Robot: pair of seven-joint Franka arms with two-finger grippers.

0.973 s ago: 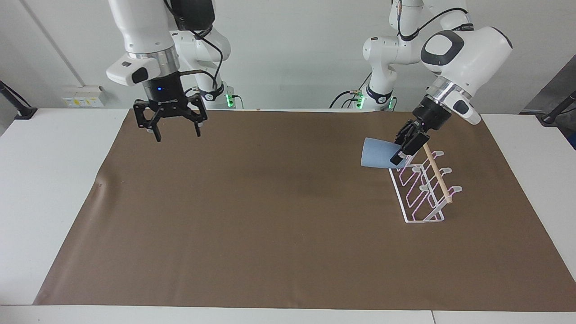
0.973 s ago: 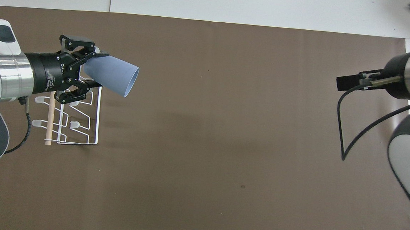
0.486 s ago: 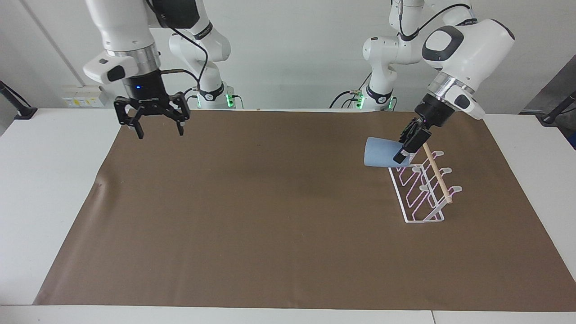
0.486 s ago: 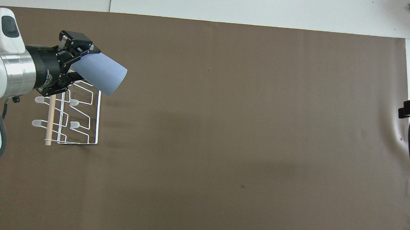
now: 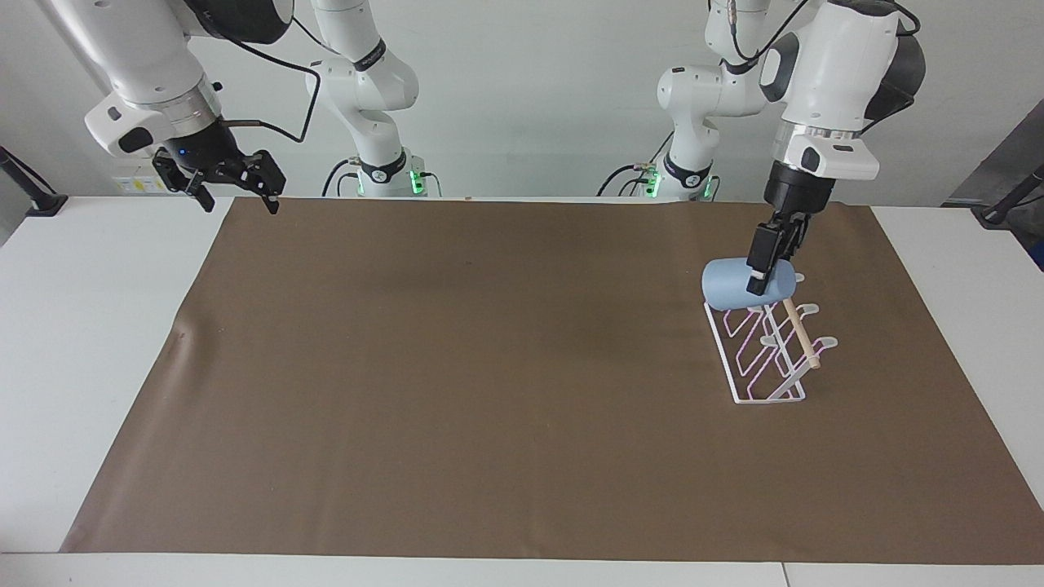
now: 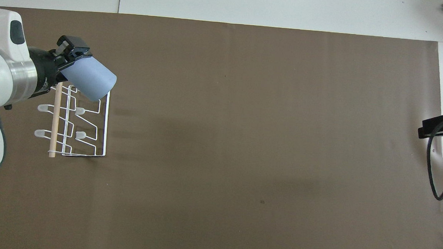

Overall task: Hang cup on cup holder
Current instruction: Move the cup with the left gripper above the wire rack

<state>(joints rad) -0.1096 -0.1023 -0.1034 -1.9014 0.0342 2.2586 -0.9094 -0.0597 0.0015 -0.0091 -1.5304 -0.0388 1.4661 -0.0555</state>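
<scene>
Left hand [image 5: 760,273] hangs at a slant from its wrist over the end of the cup holder [image 5: 765,346] nearer the robots, its fingers pinching the light-blue cup [image 5: 734,287]. That cup lies tilted on its side in the air, gripped at its narrow base end, with its wider mouth turned toward the right arm's end of the counter [image 5: 49,342]. From above, the cup [image 6: 89,78] covers the rack's corner farthest from the robots, and the left hand [image 6: 65,53] shows only as a black block at the cup's base. Whether the cup touches a prong cannot be told.

The white wire cup holder [image 6: 81,125] stands on the brown mat [image 5: 489,391] toward the left arm's end of the counter, its wooden dowel [image 5: 801,333] slanting along the top and its looped prongs ending in flat rounded tips.

Right hand [image 5: 232,181] waits high over the mat's corner at the right arm's end, close to the robots, pointing almost straight down, its two fingers spread apart and holding nothing. In the overhead view only a black edge of it [image 6: 434,126] shows.
</scene>
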